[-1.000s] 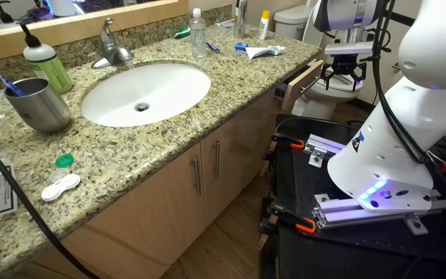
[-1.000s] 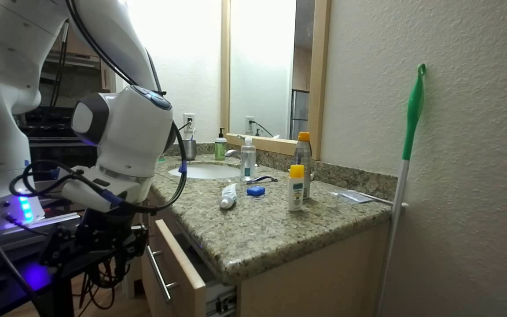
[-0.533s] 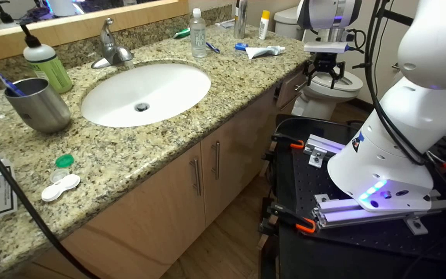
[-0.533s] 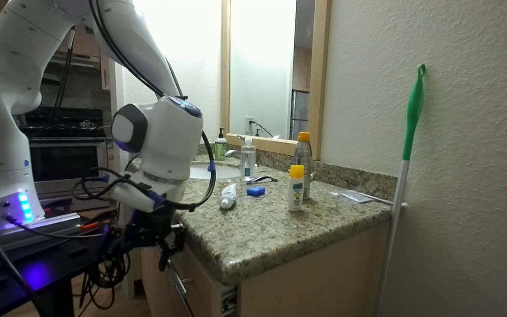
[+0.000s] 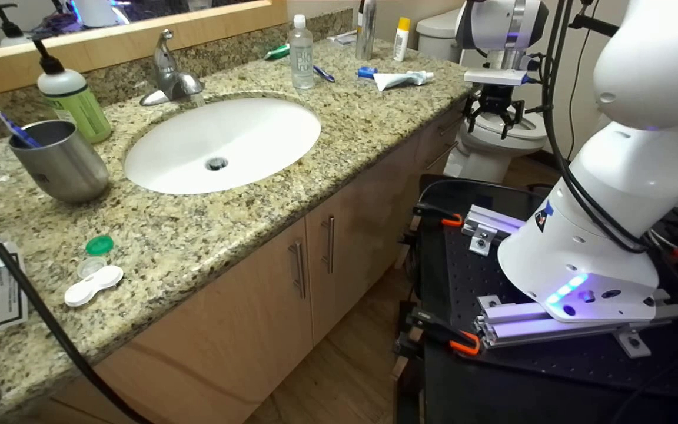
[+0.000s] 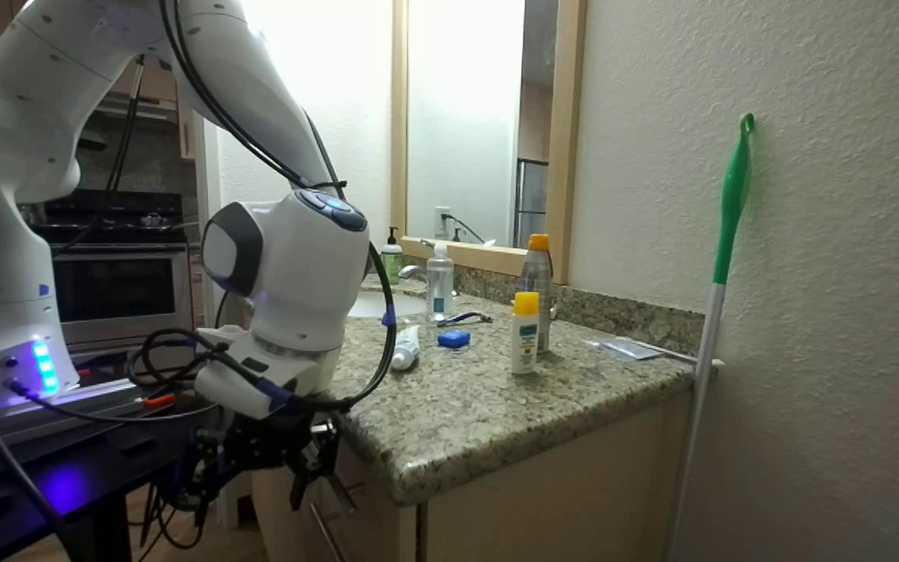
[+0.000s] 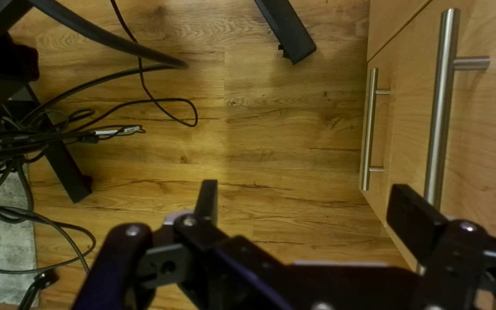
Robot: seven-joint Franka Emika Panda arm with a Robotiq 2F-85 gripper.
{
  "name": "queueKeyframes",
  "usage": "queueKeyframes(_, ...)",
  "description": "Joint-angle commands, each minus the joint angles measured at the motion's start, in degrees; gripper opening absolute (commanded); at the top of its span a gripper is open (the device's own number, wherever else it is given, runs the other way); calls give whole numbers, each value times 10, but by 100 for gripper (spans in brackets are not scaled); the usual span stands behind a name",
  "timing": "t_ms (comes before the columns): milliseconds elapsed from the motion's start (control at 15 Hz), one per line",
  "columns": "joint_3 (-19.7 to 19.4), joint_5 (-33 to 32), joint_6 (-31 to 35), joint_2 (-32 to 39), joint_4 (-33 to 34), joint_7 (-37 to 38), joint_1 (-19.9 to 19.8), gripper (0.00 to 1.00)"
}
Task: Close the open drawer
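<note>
I have the hand (image 7: 307,201) released, jaws spread wide, hanging near the edge of the granite worktop (image 6: 465,421). In an exterior view the drawer (image 6: 383,501) sits just beside the hand, apparently pushed in; whether they touch, I can't tell.

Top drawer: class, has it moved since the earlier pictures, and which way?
Yes, inward: in an exterior view, the top drawer stood out past the countertop, and now sits close under its edge.
</note>
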Motion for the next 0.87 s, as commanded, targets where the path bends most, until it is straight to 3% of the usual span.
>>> queueKeyframes(0,-4,-16,31,-63,-55,-39,-9,100)
queueKeyframes(200,-57,-90,113,-136,-140,-91,12,100)
queueKeyframes(333,-96,-166,111,-187,-174,-145,10,100)
queueKeyframes(533,-138,-211,148,-286,-228,-243,-22,100)
queueKeyframes(600,-124,-194,122,-204,-173,-182,-3,100)
queueKeyframes(800,-133,-195,120,-232,-183,-195,-10,100)
